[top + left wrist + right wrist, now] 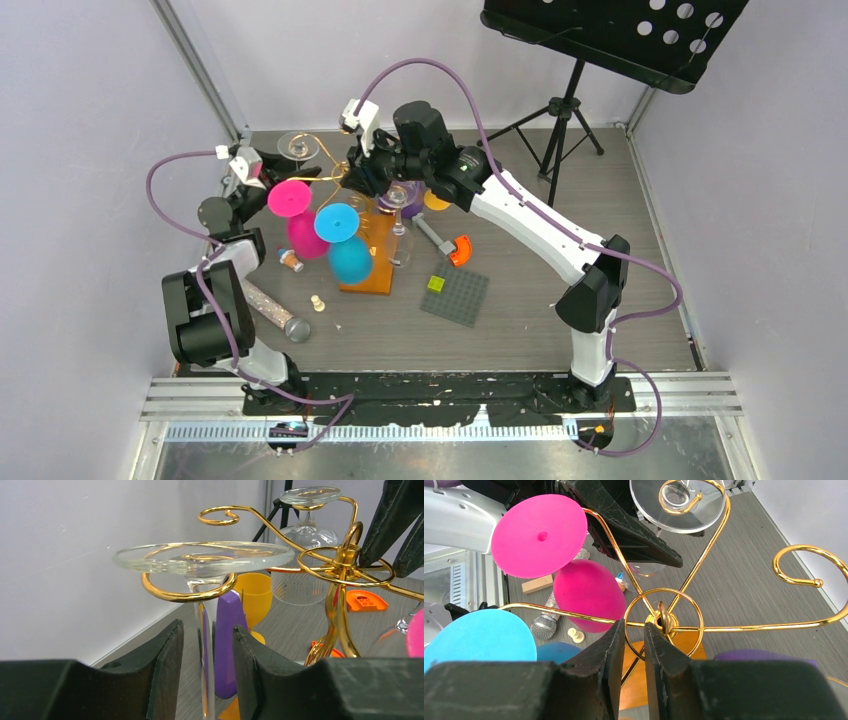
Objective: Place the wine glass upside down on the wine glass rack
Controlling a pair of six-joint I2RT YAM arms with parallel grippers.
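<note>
The gold wire wine glass rack [365,285] stands on its orange base mid-table. A clear wine glass [205,557] hangs upside down, its foot resting on a scroll arm at the rack's far left [293,145]. My left gripper [207,627] is open, its fingers either side of the glass stem with a gap on each side. My right gripper [634,627] is above the rack's central hub [664,620], its fingers nearly together on a thin gold arm beside the ring. The same glass foot shows in the right wrist view [676,505].
A pink glass [300,215], a blue glass [345,245] and another clear glass [305,525] hang on the rack. A microphone [275,312], a chess pawn [318,303], a grey baseplate [455,297] and a black music stand [610,35] are around it.
</note>
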